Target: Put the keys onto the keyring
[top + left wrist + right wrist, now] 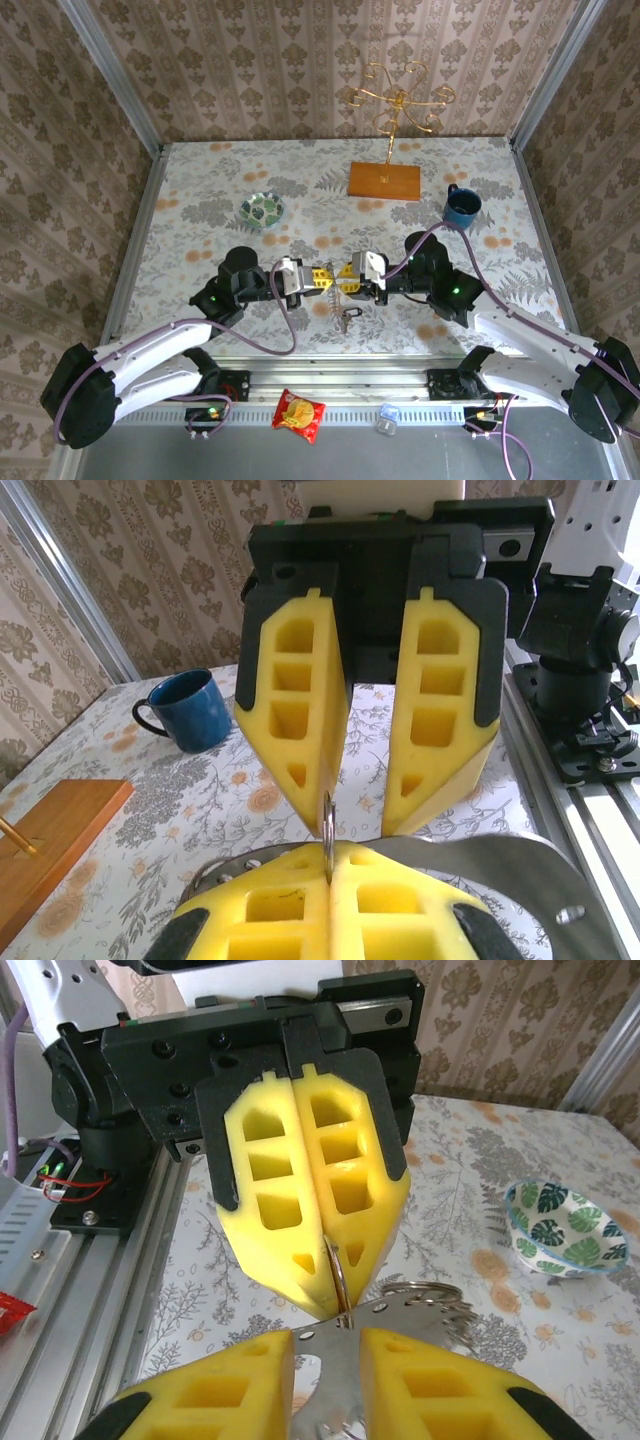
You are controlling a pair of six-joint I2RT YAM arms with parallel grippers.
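Two grippers meet nose to nose over the flowered table (200, 220), close to its near edge. The left gripper (320, 281) is clamped tight, its yellow fingertips pinching the thin metal keyring (336, 1265) edge-on. The right gripper (352, 284) stands partly open, and a flat silver key (335, 1375) lies in the gap between its fingers, right up against the ring, while from overhead the rest of the keys (347, 318) show as a small grey bunch just on the near side of where the fingertips meet.
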